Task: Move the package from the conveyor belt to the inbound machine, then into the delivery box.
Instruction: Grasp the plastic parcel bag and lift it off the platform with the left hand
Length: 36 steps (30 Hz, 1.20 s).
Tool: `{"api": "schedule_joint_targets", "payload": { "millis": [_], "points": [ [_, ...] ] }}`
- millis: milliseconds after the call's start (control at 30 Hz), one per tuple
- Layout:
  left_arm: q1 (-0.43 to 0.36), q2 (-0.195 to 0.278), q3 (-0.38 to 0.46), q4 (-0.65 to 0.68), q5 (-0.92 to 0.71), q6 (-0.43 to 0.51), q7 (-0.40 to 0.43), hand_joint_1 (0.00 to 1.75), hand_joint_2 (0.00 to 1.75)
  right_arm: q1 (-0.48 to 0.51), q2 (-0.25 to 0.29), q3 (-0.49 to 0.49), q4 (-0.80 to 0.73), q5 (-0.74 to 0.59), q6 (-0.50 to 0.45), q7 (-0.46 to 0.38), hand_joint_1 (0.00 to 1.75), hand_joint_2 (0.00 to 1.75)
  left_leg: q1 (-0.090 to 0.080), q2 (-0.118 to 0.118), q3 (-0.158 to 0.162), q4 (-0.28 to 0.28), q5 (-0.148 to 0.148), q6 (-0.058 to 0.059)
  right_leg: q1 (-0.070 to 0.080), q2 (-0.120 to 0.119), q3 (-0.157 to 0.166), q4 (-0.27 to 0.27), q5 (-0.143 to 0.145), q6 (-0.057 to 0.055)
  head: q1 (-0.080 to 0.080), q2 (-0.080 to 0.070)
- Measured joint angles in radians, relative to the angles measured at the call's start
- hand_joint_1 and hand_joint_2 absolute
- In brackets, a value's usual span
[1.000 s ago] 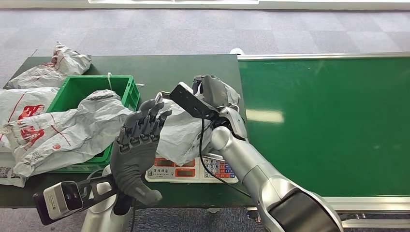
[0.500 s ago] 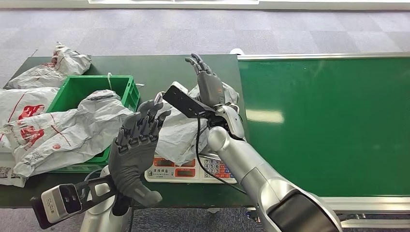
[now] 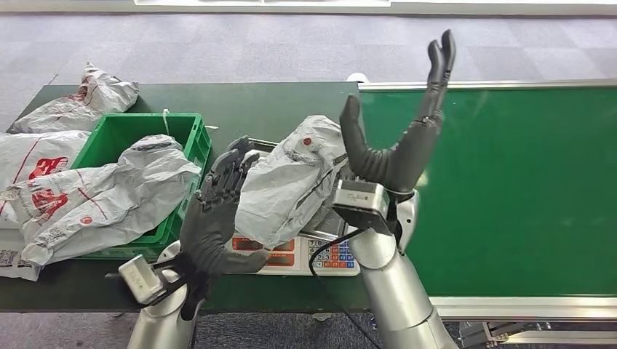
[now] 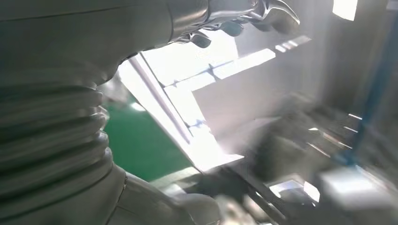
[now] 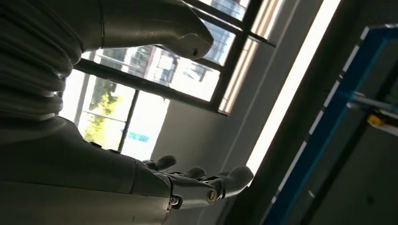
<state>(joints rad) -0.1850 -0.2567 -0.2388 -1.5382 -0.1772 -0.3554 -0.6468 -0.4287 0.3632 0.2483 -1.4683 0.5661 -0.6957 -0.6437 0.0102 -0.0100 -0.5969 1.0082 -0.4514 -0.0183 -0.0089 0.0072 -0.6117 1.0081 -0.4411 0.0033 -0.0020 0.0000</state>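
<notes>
Conveyor belt (image 3: 509,182) on the right, green and bare where visible; dark green bench (image 3: 255,102) on the left carries everything else. Green delivery box (image 3: 120,134) sits on the bench, with one grey bag (image 3: 109,196) draped over its near rim and partly inside; more grey bags (image 3: 51,116) lie beside it on the bench. Package (image 3: 291,178), a grey poly mailer, rests on the inbound machine (image 3: 302,254), a keypad scale just beside the box. Judged step: the conveyor-to-machine part looks done, transfer into the box is next. Right hand (image 3: 396,138) is raised to the right of the package, palm up, fingers wide, holding nothing. Left hand (image 3: 215,214) stands against the package's box-side edge, fingers straight and only slightly apart, not holding it; actual contact hard to tell. Next move likely needs the left hand to get a hold on the mailer, lift it clear of the scale and carry it across over the box rim.
</notes>
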Motion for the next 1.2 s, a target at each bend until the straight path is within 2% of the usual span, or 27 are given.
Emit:
{"api": "schedule_joint_targets", "payload": {
  "millis": [100, 167, 300, 400, 533, 767, 867, 1067, 1200],
  "points": [
    [-0.028, 0.002, 0.02, 0.072, -0.166, 0.206, 0.069, 0.0, 1.75, 0.074, 0.0, -0.036, -0.169, -0.004, -0.004, -0.049, 0.0, 1.75, 0.0, 0.0, 0.0, 0.0, 0.0, 0.0, 0.0, 0.0, 0.0, 0.0, 0.0, 0.0, 0.0, 0.0],
    [-0.05, 0.005, 0.031, 0.119, -0.241, 0.298, 0.098, 0.0, 1.75, 0.107, -0.001, -0.052, -0.258, 0.001, -0.006, -0.054, 0.0, 1.75, 0.0, 0.001, 0.0, 0.0, 0.0, 0.0, 0.0, 0.001, 0.0, 0.0, 0.0, 0.0, 0.0, 0.0],
    [-0.078, 0.007, 0.039, 0.175, -0.296, 0.351, 0.131, 0.0, 1.75, 0.133, -0.005, -0.072, -0.366, 0.005, -0.005, -0.055, 0.0, 1.75, 0.0, 0.002, 0.0, 0.0, 0.0, 0.0, 0.0, 0.002, 0.0, 0.0, 0.0, 0.0, 0.0, 0.0],
    [-0.117, 0.01, 0.042, 0.223, -0.405, 0.447, 0.21, 0.0, 1.75, 0.145, -0.007, -0.078, -0.411, 0.004, -0.005, -0.055, 0.0, 1.75, 0.0, 0.002, 0.0, 0.0, 0.0, 0.0, 0.0, 0.001, 0.0, 0.0, 0.0, 0.0, 0.0, 0.0],
    [-0.224, 0.033, 0.051, 0.367, -0.557, 0.544, 0.321, 0.0, 1.75, 0.157, -0.01, -0.072, -0.44, -0.024, -0.004, -0.053, 0.0, 1.75, 0.0, 0.002, 0.0, 0.0, 0.001, -0.001, 0.0, 0.001, 0.0, 0.0, 0.001, -0.001, 0.0, 0.0],
    [-0.473, 0.075, 0.06, 0.724, -0.759, 0.588, 0.404, 0.0, 1.75, 0.152, -0.01, -0.026, -0.43, -0.063, -0.001, -0.055, 0.0, 1.75, 0.0, 0.001, 0.0, 0.0, 0.004, -0.002, 0.0, 0.0, 0.0, 0.001, 0.003, -0.001, 0.0, 0.0],
    [-0.551, 0.079, 0.06, 0.84, -0.814, 0.589, 0.429, 0.0, 1.75, 0.149, -0.01, -0.008, -0.418, -0.066, 0.0, -0.054, 0.0, 1.75, 0.0, 0.001, 0.0, 0.0, 0.004, -0.002, 0.0, 0.001, 0.0, 0.001, 0.003, -0.001, 0.0, 0.0],
    [-0.613, 0.079, 0.059, 0.951, -0.83, 0.577, 0.438, 0.0, 1.75, 0.148, -0.01, 0.007, -0.403, -0.065, 0.0, -0.054, 0.0, 1.75, 0.0, 0.001, -0.001, 0.0, 0.003, -0.002, 0.0, 0.0, 0.0, 0.001, 0.003, -0.001, 0.0, 0.0],
    [-0.648, 0.073, 0.053, 1.014, -0.83, 0.45, 0.443, 0.0, 1.75, 0.142, -0.01, 0.026, -0.381, -0.07, 0.001, -0.054, 0.0, 1.75, 0.0, 0.001, -0.001, 0.0, 0.003, -0.002, 0.0, 0.0, -0.001, 0.001, 0.003, -0.001, 0.0, 0.0]
  ]
}}
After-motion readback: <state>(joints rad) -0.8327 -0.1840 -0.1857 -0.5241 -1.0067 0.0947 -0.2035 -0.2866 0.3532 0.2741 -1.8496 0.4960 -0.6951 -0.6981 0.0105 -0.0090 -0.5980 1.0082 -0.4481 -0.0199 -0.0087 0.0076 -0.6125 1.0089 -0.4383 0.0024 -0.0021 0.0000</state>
